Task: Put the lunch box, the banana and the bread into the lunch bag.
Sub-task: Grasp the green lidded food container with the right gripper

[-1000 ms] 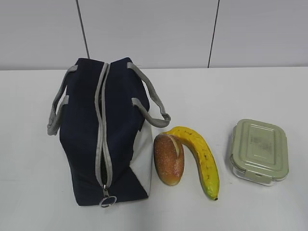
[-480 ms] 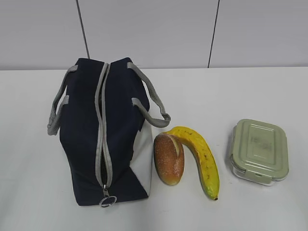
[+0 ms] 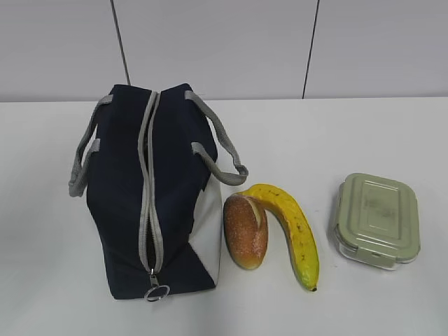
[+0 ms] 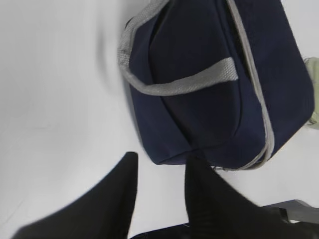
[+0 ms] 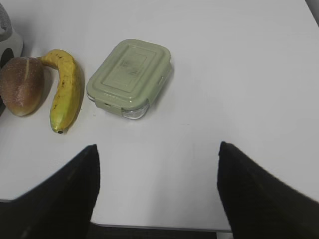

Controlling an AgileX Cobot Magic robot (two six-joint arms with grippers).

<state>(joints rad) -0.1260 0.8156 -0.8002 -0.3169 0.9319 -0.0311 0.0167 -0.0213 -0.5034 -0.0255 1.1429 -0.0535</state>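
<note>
Bag (image 3: 150, 192) sitting on the table (image 3: 364, 133) with its zipper (image 3: 149, 182) open along the top and the ring pull (image 3: 157, 292) lying at the near end, just as a second ago. Nothing shifting in the exterior view across that second: bread (image 3: 246, 231), banana (image 3: 290, 229) and box (image 3: 378, 218) lying exactly where they were, so none of the three steps started yet and, by the look of it, the zipper already open. Bread lying just beside the bag's white panel, banana curling over its far end and touching it, box resting well apart to the right with lid clipped on. Left gripper (image 4: 160, 172) hovering over the table near one end of the bag, jaws standing partly open with nothing between them, opening a shade wider than a moment back; bag filling the upper half of that wrist view, a grey handle (image 4: 187, 82) draped across its side. Right gripper (image 5: 157, 164) hanging wide open and empty, unchanged, box lying ahead of it and slightly left, banana and bread farther left. Neither arm showing in the exterior view.
</note>
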